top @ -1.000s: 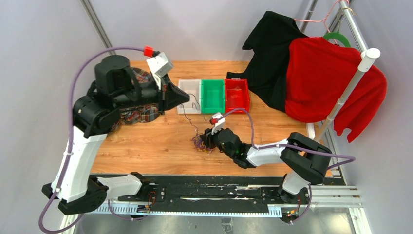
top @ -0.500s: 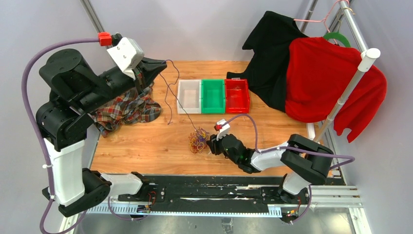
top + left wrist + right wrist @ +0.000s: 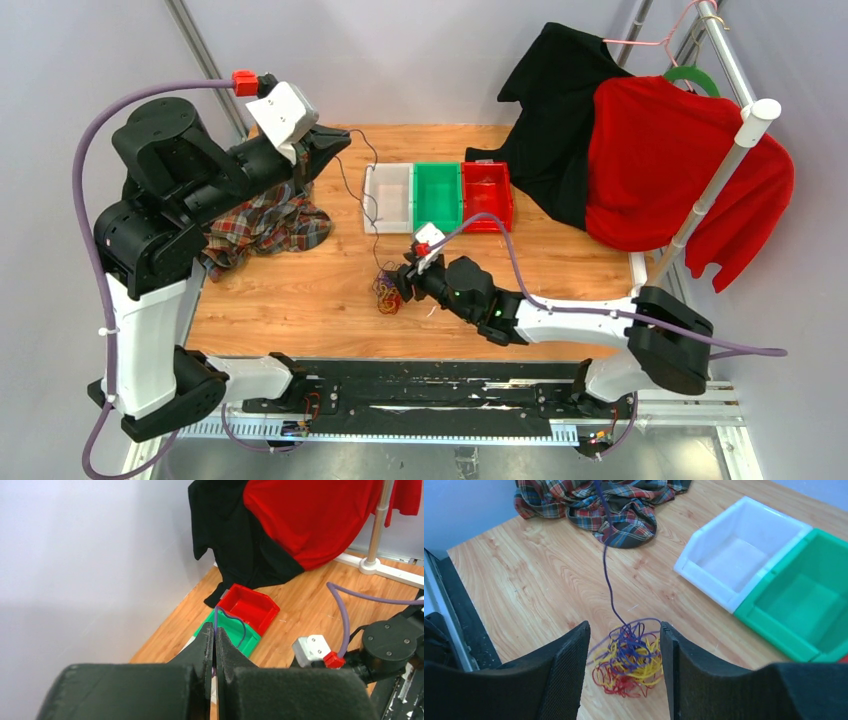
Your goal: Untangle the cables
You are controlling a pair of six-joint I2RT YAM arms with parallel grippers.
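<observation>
My left claw (image 3: 214,639) pinched the purple cable (image 3: 607,575) up high; my right claw (image 3: 624,627) stood spread around the tangle (image 3: 630,664) hanging above the desk (image 3: 539,585)

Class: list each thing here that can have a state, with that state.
Left gripper: shut on purple cable.
Right gripper: open over the tangle.
Purple cable: drawn up out of tangle.
Tangle: bunched, hanging from purple cable.
White bin: empty.
Green bin: looks empty.
Plaid cloth: crumpled.
</observation>
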